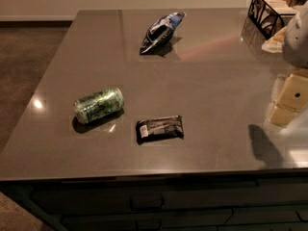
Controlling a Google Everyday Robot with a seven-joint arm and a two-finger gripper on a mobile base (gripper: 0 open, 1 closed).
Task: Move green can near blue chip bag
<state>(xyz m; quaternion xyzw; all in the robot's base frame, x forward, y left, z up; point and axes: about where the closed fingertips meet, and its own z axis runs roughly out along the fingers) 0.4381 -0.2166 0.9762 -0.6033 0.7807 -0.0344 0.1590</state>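
Note:
The green can [98,105] lies on its side on the grey countertop [207,76], at the front left. The blue chip bag [161,32] lies at the back middle of the counter, well apart from the can. My gripper [288,100] hangs over the counter's right edge, far to the right of the can and holding nothing that shows. Its pale arm [297,32] rises out of view at the upper right.
A flat black wrapper with white print [160,128] lies just right of the can near the front edge. A black wire basket [267,11] stands at the back right corner. Drawers [144,201] sit below the counter's front edge, and brown carpet [24,66] is to the left.

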